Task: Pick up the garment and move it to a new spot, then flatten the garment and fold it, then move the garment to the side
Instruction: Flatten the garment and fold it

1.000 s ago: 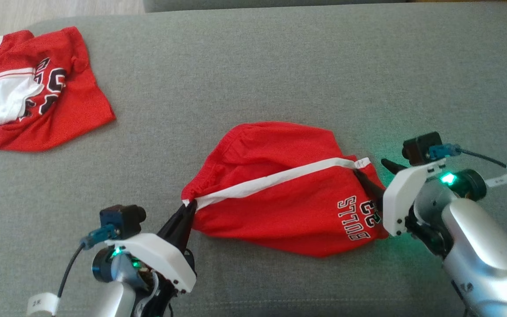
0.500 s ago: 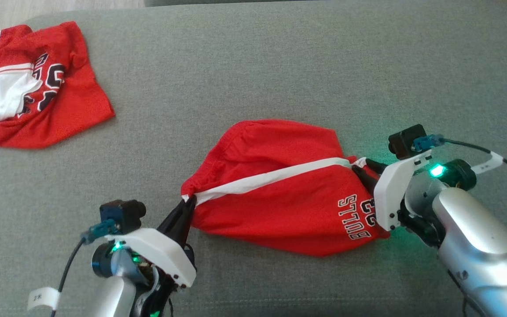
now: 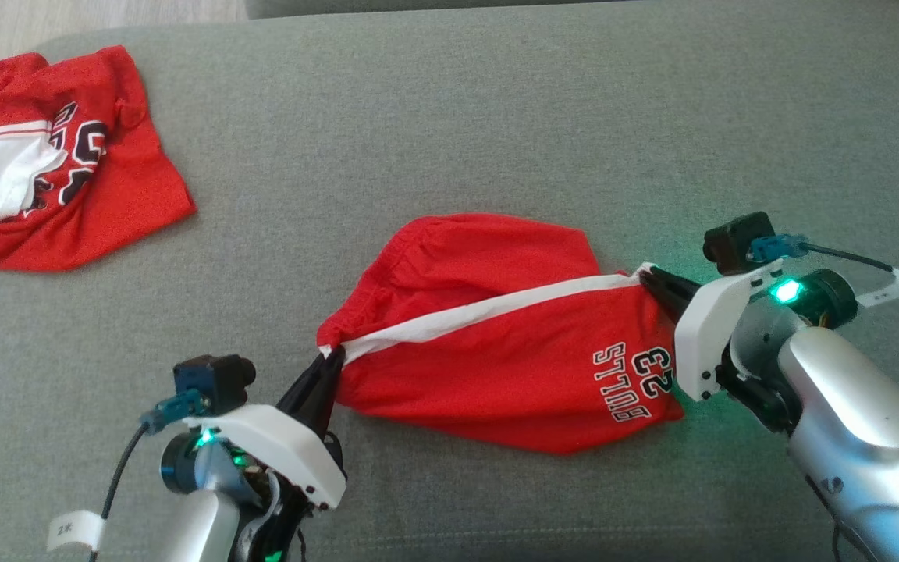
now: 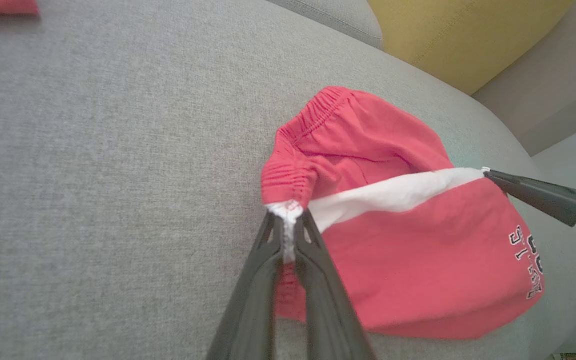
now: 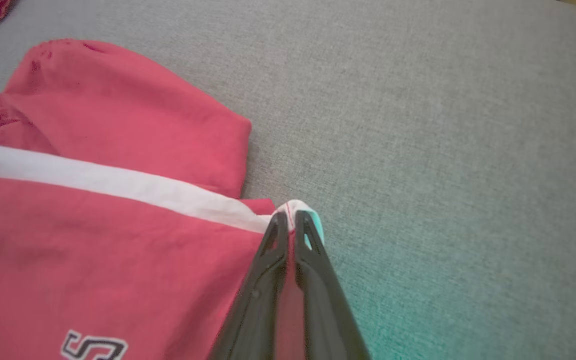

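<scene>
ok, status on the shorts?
Both shut: left gripper on shorts at one stripe end, right gripper at other. Shorts bunched on cushion. Second garment far left, apart.

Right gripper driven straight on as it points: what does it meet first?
Probably the grey cushion just beyond the shorts corner that the right gripper clamps; depth unclear.

Jersey (image 3: 67, 164) cut by left edge; logo (image 5: 93, 346) on shorts (image 5: 93, 250) cut by bottom edge.

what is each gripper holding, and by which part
The red shorts: left gripper pinches the white stripe at the waistband end, right gripper at the hem end.
</scene>
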You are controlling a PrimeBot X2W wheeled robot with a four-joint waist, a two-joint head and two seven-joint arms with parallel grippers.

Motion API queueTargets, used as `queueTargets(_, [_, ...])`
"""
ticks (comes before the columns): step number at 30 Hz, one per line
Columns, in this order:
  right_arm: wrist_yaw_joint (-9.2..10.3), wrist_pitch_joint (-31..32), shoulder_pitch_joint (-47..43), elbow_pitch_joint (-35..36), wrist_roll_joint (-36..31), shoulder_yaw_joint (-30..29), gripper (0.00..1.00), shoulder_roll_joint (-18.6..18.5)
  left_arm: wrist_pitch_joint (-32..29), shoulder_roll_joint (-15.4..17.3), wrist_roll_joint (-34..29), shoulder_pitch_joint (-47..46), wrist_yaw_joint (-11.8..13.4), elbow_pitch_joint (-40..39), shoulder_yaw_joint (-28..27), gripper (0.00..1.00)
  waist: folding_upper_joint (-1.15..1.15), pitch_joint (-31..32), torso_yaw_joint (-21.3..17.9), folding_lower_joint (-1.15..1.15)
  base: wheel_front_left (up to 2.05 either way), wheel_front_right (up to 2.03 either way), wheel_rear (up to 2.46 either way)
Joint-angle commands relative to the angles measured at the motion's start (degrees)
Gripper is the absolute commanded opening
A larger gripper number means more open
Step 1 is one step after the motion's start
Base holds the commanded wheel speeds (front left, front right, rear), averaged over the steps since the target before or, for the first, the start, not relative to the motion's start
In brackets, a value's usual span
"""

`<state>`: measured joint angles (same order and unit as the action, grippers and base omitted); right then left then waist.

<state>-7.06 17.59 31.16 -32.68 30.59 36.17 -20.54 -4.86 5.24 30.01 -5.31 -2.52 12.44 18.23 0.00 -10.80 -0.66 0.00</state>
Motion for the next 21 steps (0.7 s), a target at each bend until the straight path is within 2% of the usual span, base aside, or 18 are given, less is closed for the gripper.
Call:
queueTargets(1, [-0.43, -0.77, 0.02, 2.28, -0.61, -0.21, 0.00, -0.60, 0.61, 0.80, 0.56, -2.29, 0.21, -1.85, -1.55, 0.00, 0.00, 0.09, -0.12, 0.00, 0.00, 0.00, 0.00])
queueTargets(12, [-0.43, -6.57, -6.32, 12.19, -4.95, -8.62, 0.00, 0.00, 2.21, 1.23, 1.05, -1.73, 0.90, -3.71, -2.39, 0.00, 0.00, 0.99, -1.25, 0.00, 0.00, 0.00, 0.00])
queueTargets(21, [-0.43, -13.47, -11.51, 23.89, -11.04, -17.60, 0.00, 2.92, 8.04, 0.95, 0.83, -1.24, 1.85, -9.45, -4.30, 0.00, 0.00, 3.34, -1.83, 0.00, 0.00, 0.00, 0.00])
